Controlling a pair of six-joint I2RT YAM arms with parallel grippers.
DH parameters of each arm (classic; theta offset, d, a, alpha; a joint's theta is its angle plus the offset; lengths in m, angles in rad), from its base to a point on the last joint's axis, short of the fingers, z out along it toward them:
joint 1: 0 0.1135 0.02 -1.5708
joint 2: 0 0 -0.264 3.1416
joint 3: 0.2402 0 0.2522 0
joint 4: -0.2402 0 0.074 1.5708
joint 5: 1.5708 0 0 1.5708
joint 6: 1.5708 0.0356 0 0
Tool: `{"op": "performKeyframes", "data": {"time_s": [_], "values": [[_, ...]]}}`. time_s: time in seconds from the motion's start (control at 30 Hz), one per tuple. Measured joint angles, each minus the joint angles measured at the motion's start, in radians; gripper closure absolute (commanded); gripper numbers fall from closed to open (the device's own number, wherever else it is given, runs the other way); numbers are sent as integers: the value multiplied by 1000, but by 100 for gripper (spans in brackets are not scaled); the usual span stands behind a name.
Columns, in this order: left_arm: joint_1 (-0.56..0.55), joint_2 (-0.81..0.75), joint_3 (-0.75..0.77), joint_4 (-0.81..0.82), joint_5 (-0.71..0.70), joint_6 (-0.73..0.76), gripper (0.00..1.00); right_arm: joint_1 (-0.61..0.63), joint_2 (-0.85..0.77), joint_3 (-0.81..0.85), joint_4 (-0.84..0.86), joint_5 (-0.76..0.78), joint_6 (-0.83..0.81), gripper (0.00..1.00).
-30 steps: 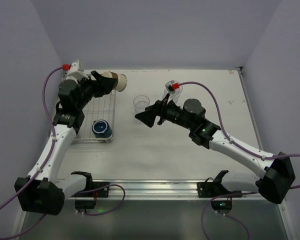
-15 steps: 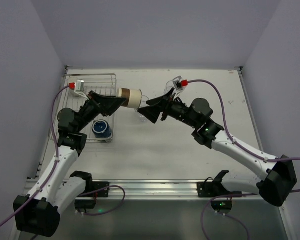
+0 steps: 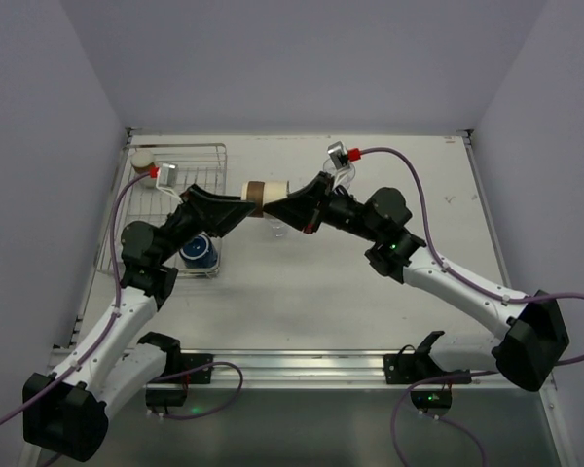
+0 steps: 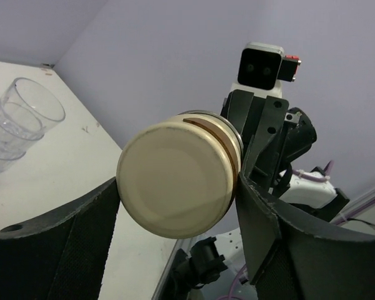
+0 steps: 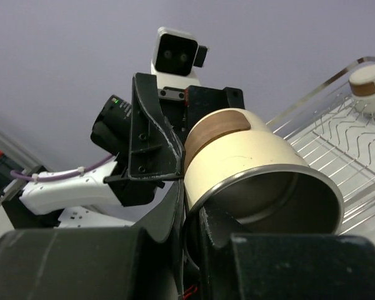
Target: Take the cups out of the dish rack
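Observation:
A cream cup with a brown band (image 3: 263,196) hangs sideways in the air over the middle of the table, with a gripper at each end. My left gripper (image 3: 246,202) is opening around its base end, and the cream base (image 4: 175,169) fills the space between the left fingers (image 4: 97,219). My right gripper (image 3: 282,205) is shut on the cup's metal rim (image 5: 262,181), one finger inside the mouth and one outside. In the dish rack (image 3: 180,161) at the left stand a blue cup (image 3: 198,250) and a tan cup (image 3: 142,159).
Clear ridged tumblers (image 4: 19,119) stand on the table just beyond the held cup, partly hidden under the grippers in the top view (image 3: 275,232). The rack's wire side (image 5: 337,144) shows to the right in the right wrist view.
My left arm swung the cup from above the rack rightwards to the table's middle. My right gripper moved in to meet it and went from open to shut on the rim.

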Motion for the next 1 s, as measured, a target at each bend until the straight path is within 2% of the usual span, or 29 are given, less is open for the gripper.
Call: {"op": "performKeyframes", "data": {"time_s": [0.03, 0.13, 0.23, 0.43, 0.6, 0.77, 1.0], "values": [[0, -3, 0, 4, -2, 0, 14, 0, -2, -3, 8, 0, 2, 100], [-4, -18, 1, -29, -6, 37, 4, 3, -19, -31, 12, 18, 1, 100], [-7, -41, 37, -158, -29, 126, 0, 2, -52, -39, -96, 48, -32, 100], [-8, -89, 223, -542, -208, 437, 0, 2, -164, -13, -512, 183, -179, 100], [-8, -134, 259, -782, -398, 643, 0, 2, -162, 46, -880, 359, -299, 100], [-8, -145, 259, -950, -528, 768, 0, -1, -36, 55, -1073, 466, -360, 100], [-8, -196, 231, -1018, -658, 850, 0, -2, 287, 194, -1180, 543, -429, 100]]}}
